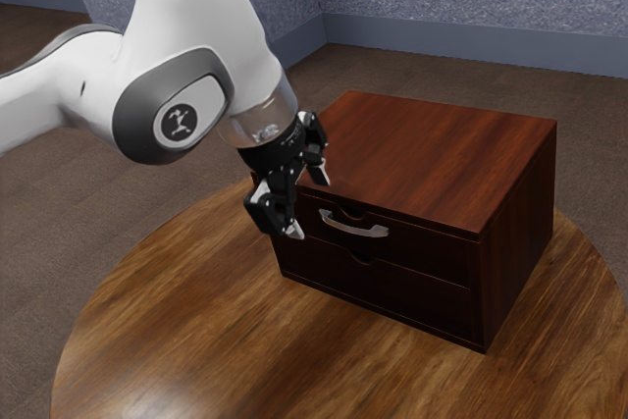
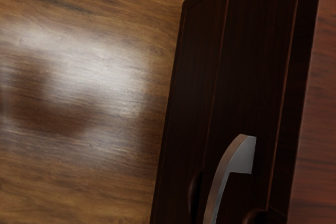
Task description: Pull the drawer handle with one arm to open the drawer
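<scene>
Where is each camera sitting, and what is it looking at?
Exterior view: sits beside the arm, looking down across the table at the cabinet; the white arm and open gripper show.
Wrist view: rides on the hand, facing the drawer front from close up, with tabletop beside it.
Shared: both see the silver handle, the cabinet's front and the table.

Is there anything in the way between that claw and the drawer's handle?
Nothing visible. The open gripper hangs by the drawer front, just to the exterior view's left of the handle, with only dark wood between them. Nothing stands on the table before the drawer either.
</scene>
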`<action>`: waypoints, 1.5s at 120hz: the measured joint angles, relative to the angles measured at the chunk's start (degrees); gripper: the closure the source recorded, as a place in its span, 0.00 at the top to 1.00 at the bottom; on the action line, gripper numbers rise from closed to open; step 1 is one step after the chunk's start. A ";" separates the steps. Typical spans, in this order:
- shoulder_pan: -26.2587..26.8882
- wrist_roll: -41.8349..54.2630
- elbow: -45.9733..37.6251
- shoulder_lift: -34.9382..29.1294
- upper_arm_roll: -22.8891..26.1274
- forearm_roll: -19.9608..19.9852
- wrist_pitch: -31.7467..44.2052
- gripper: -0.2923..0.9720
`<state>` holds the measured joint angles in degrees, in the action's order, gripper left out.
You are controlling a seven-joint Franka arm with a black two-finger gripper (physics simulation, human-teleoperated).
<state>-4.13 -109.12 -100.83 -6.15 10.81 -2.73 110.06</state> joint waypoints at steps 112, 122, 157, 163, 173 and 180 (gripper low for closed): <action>0.36 -1.84 -8.19 -1.71 0.09 -0.68 12.94 0.62; 0.36 -1.88 -8.18 -1.52 0.09 -0.69 13.16 0.60; 0.45 -1.96 -8.18 -1.47 0.09 -0.70 13.25 0.51; 0.44 -1.97 -8.18 -1.47 0.14 -0.70 13.21 0.49; 0.48 -1.91 -8.18 -1.47 0.17 -0.70 13.19 0.47; 0.46 -1.86 -8.18 -1.46 0.17 -0.70 13.20 0.46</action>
<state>-3.66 -110.98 -109.01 -7.61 10.98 -3.43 123.26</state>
